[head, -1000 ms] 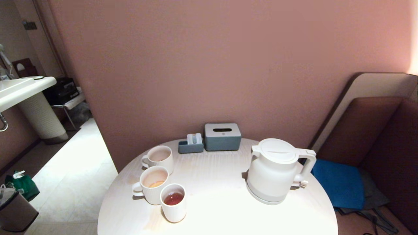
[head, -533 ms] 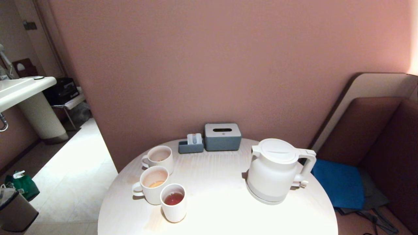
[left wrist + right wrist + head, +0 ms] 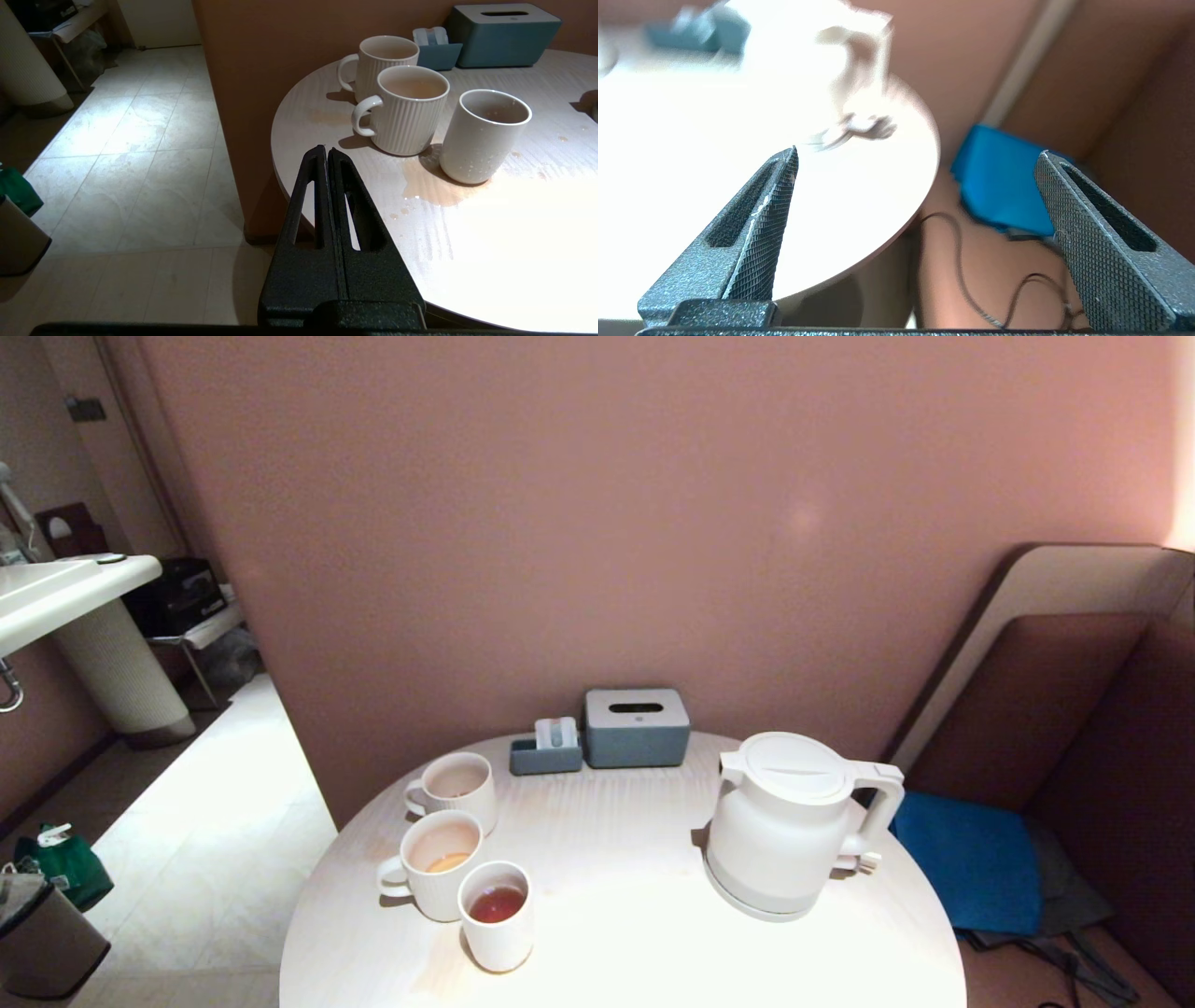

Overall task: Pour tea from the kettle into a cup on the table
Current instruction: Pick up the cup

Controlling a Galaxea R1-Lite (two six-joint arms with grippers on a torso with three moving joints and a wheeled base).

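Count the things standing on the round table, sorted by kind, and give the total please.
Ribbed mugs with handles: 2
Handleless cup with tea: 1
Kettle on its base: 1
Grey-blue tissue box: 1
Small grey-blue holder: 1
Total: 6

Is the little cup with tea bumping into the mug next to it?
Cannot tell. In the head view the cup overlaps the mug; the left wrist view shows only a thin dark slit between them, too unclear.
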